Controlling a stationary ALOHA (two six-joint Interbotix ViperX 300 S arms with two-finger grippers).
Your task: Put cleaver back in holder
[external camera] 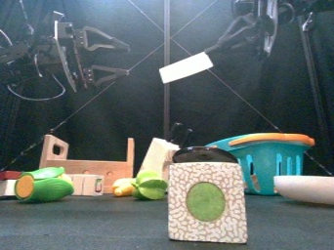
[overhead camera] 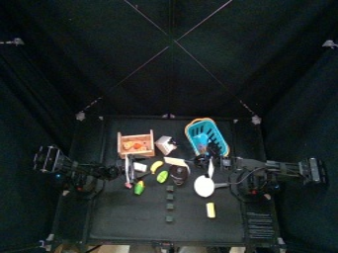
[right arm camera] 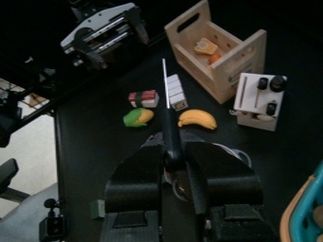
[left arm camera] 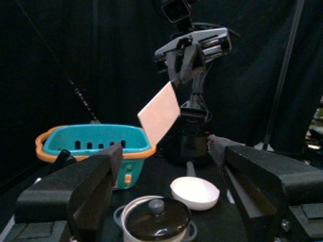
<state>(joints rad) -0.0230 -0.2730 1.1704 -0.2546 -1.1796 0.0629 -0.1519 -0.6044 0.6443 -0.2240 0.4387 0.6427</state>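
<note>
Front view: right fingers (external camera: 268, 37) clamp the cleaver (external camera: 186, 67), blade slanting down-left; left fingers (left arm camera: 164, 184) wide apart.

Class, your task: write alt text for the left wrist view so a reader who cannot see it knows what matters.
The right gripper holds the pale cleaver in the air, above a blue basket with an orange rim. Nearer the camera on the black table sit a white bowl and a round dark-lidded holder, framed by the left gripper's open jaws.

The white bowl (external camera: 308, 187) is whole in the left wrist view. In the top view, the cleaver is small but in sight. The green toy (external camera: 39, 186) is outside the left wrist view.
</note>
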